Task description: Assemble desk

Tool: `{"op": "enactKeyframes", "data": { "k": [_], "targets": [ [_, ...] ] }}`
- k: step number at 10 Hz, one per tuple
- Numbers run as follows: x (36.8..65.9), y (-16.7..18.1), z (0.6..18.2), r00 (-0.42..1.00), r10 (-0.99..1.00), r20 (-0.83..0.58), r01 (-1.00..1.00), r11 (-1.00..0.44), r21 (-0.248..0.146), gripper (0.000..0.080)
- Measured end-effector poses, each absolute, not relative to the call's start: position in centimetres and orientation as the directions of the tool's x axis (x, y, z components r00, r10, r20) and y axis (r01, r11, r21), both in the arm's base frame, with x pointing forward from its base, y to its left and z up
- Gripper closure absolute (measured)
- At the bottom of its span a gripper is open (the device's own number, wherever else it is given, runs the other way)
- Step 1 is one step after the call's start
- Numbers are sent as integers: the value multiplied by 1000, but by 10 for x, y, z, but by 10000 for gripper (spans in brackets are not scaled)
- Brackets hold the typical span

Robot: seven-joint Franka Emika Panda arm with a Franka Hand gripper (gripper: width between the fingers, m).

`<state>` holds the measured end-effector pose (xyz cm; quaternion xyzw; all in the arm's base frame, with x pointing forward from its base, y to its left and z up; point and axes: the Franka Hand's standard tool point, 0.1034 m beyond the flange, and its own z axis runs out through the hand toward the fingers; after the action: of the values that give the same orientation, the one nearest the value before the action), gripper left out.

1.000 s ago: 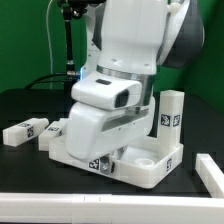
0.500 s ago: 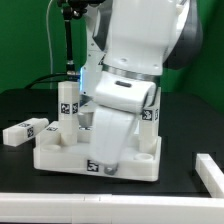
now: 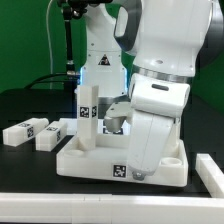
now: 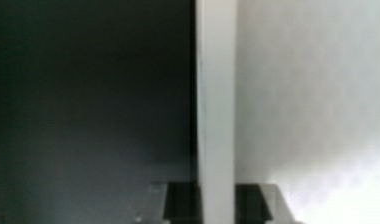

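The desk's white tabletop (image 3: 90, 160) lies on the black table, tray side up, with a tag on its near wall. One white leg (image 3: 88, 115) stands upright in its corner socket on the exterior view's left. The arm's big white hand (image 3: 155, 125) reaches down onto the tabletop's right part and hides that part. In the wrist view my gripper (image 4: 215, 200) is shut on a thin white wall of the tabletop (image 4: 215, 90); the dark fingers (image 4: 258, 203) sit on both sides of it. Two loose legs (image 3: 25, 130) (image 3: 55, 136) lie at the left.
A white bar (image 3: 210, 172) lies on the table at the exterior view's right, close to the tabletop's corner. A pale ledge (image 3: 60, 205) runs along the table's front. A black pole (image 3: 66, 45) stands at the back left.
The tabletop has turned and slid toward the exterior view's right with the gripper on it. The arm has swung right, and the upright leg now shows left of the hand.
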<state>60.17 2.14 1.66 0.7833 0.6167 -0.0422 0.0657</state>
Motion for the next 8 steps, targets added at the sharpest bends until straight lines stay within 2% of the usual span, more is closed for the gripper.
{"op": "enactKeyframes", "data": {
  "k": [1, 3, 4, 8],
  "targets": [
    [602, 21, 17, 225, 963, -149, 974, -220, 49, 736],
    [602, 20, 17, 75, 981, -176, 997, -71, 31, 736],
    [606, 23, 18, 45, 982, -185, 999, -42, 22, 736],
    [632, 34, 21, 34, 980, -194, 999, -30, 24, 736]
  ]
}}
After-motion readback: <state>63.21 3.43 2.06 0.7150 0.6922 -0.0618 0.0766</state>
